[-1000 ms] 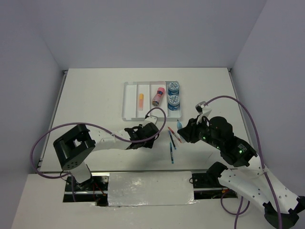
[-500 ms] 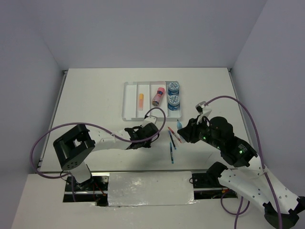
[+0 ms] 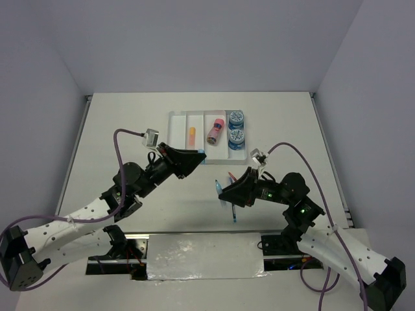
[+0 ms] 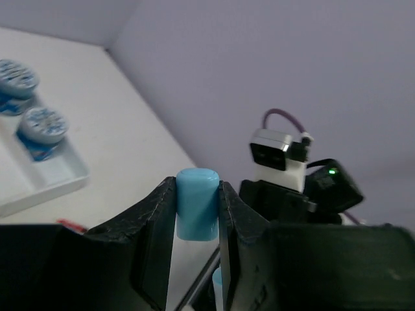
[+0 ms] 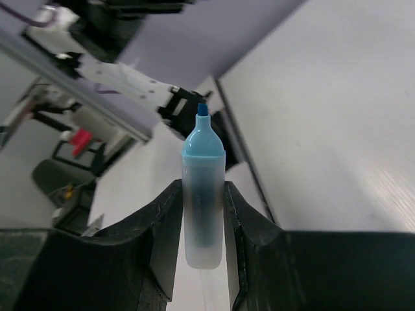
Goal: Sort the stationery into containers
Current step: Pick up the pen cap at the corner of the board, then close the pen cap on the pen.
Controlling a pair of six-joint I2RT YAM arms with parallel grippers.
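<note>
Underneath everything, a white table (image 3: 130, 123). Above it, lifted clear of the surface, the two arms, tips pointed toward each other near the middle. Toward the far side, a clear tray (image 3: 176, 139) of four long compartments running away from the bases. At about the tray's near edge, whether over it or just short of it not clear, the left gripper (image 3: 198, 155), clamped on a light-blue marker cap: a short rounded cylinder upright between the fingers (image 4: 155, 220), its top poking out above their tips. To the right of that and nearer the bases, apart from it, the right gripper (image 3: 222, 190), pinching a light-blue marker (image 5: 203, 162) around its translucent barrel, the tapered dark-blue tip sticking out past the fingers. In the tray's rightmost compartment, a blue jar with a patterned lid (image 3: 236, 118) at the far end and a second jar (image 3: 237, 137) just nearer. In the third compartment from the left, a pink cylinder (image 3: 216, 129), lying tilted. In the second, an orange marker (image 3: 192, 135), lying lengthwise. On the bare table nearer the bases, below the right gripper, a blue pen (image 3: 233, 212); farther back, a red pen (image 3: 231, 175), partly hidden by the right arm.
</note>
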